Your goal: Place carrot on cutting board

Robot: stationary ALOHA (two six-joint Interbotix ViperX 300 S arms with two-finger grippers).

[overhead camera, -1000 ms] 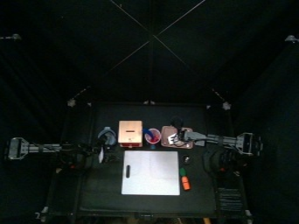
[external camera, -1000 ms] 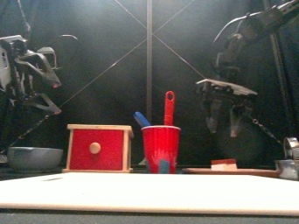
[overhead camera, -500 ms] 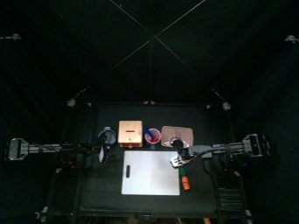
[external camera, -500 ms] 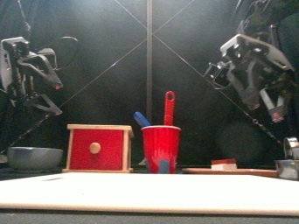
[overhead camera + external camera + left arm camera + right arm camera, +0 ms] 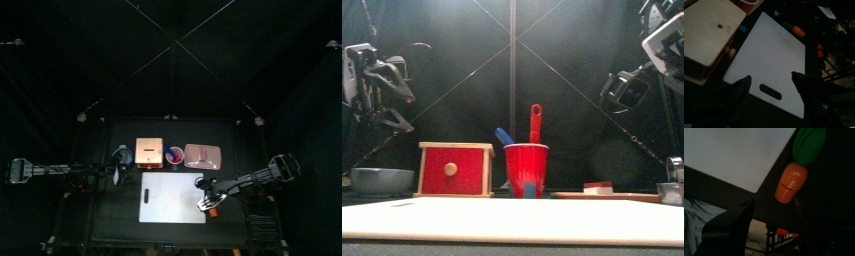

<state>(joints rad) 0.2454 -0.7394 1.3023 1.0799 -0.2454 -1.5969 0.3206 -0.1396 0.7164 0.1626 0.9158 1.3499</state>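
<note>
Carrot [image 5: 791, 182], orange with a green top, lying on the dark bench [image 5: 120, 222] just beside the cutting board [image 5: 174, 198], off its right edge, not on it. Right hand [image 5: 210, 204] hovering over that spot, jaws spread wide on either side of the carrot in the wrist view, gripping nothing. Left hand [image 5: 771, 80] raised at the board's left end, jaws apart and empty above the handle slot. Behind the board: wooden box [image 5: 454, 168], red cup [image 5: 525, 169] with utensils, grey bowl [image 5: 378, 180].
</note>
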